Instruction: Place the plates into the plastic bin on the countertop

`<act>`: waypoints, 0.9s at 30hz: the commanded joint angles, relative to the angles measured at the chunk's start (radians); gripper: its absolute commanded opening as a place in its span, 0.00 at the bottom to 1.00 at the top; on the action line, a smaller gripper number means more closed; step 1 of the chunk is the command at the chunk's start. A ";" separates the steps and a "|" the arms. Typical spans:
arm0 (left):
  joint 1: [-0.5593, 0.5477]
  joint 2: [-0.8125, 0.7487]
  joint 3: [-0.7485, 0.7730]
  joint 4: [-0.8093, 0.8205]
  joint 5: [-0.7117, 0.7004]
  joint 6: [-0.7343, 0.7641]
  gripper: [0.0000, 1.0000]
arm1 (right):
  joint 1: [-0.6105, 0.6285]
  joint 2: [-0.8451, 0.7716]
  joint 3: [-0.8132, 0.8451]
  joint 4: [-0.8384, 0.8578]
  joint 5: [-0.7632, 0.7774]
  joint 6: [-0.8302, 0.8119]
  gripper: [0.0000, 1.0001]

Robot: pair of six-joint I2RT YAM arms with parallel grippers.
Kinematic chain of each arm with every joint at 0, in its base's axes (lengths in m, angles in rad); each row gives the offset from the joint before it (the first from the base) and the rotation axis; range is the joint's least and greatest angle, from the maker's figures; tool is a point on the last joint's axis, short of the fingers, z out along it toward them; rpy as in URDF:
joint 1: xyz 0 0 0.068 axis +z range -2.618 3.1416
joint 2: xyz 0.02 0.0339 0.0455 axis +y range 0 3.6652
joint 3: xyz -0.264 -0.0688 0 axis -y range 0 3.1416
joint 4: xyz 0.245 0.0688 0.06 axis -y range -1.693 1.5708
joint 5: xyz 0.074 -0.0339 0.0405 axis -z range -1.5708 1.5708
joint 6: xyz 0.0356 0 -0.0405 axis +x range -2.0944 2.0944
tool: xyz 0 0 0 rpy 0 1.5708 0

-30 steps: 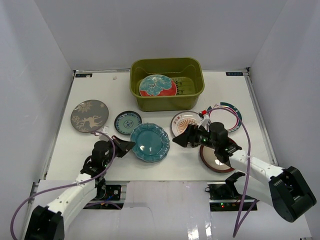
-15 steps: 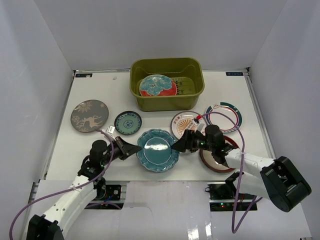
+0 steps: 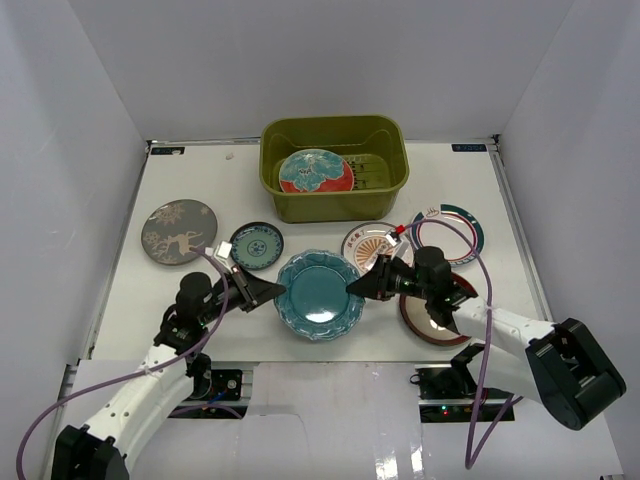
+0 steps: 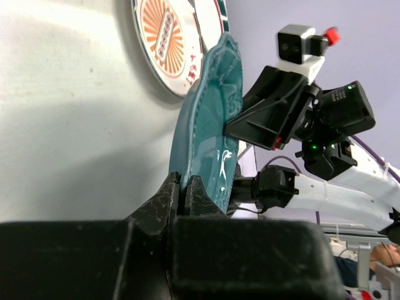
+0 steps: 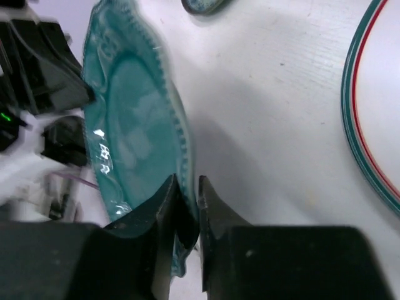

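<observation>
**A:** Where is the scalloped teal plate (image 3: 318,297) sitting?

**B:** Between the two arms, at the near side of the bench (image 3: 200,180) and well short of the plastic bin (image 3: 272,182). It is probably riding well above the surface, though the views are not making that plain. The left fingers (image 4: 161,201) are clamping its left rim, and the right fingers (image 5: 164,203) are pinching the opposite rim.

**A:** How is it going to handle?

**B:** I am judging it stiff, glazed, slippery, breakable and fairly heavy. The wavy rim is offering the only hold, and gripping both sides is sharing the weight.
</observation>
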 commanded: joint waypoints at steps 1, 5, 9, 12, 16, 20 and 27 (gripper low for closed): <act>-0.001 0.006 0.115 0.157 0.063 -0.003 0.06 | 0.001 0.023 0.049 0.143 -0.107 0.079 0.15; -0.001 0.054 0.260 0.067 0.075 0.117 0.61 | -0.012 -0.006 0.101 0.157 -0.117 0.108 0.08; -0.001 0.074 0.481 -0.321 -0.099 0.383 0.89 | -0.096 -0.019 0.281 0.152 -0.141 0.130 0.08; 0.000 0.052 0.567 -0.461 -0.281 0.526 0.94 | -0.161 0.012 0.403 0.126 -0.125 0.144 0.08; 0.000 -0.031 0.519 -0.507 -0.408 0.597 0.97 | -0.202 0.101 0.651 0.037 -0.069 0.113 0.08; 0.000 -0.052 0.503 -0.538 -0.427 0.611 0.98 | -0.230 0.293 0.894 -0.118 0.031 0.003 0.08; -0.001 -0.011 0.506 -0.513 -0.382 0.616 0.98 | -0.233 0.571 1.292 -0.325 0.174 -0.199 0.08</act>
